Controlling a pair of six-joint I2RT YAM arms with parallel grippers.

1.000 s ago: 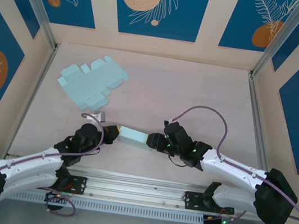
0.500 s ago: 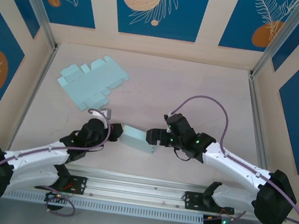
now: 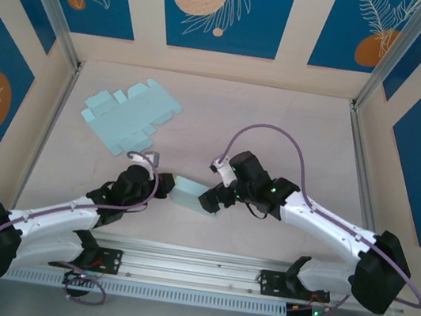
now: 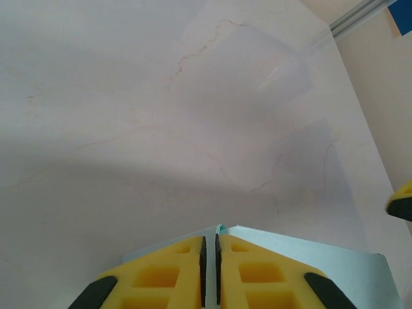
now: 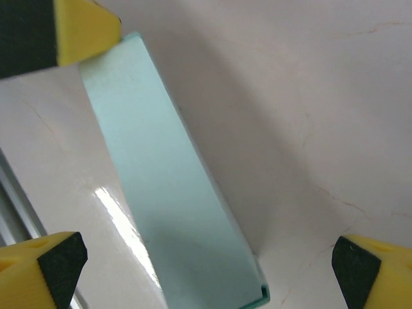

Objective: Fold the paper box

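A folded light-teal paper box (image 3: 188,195) lies on the table near the front, between my two grippers. My left gripper (image 3: 164,185) is shut on a thin edge of the box (image 4: 309,261) at its left end, with the yellow fingertips (image 4: 193,248) almost touching. My right gripper (image 3: 213,198) hovers open over the right end. Its black-tipped fingers (image 5: 59,257) stand wide on either side of the box (image 5: 164,199), clear of it. The left gripper's finger (image 5: 71,29) shows at the box's far end.
Flat unfolded teal box sheets (image 3: 128,117) lie at the back left of the table (image 3: 279,129). The metal rail (image 3: 192,271) with the arm bases runs along the near edge. Framed walls close in the left, right and back sides.
My right gripper has swung from the box's right end to above it and turned. The left gripper has kept the box in about the same place.
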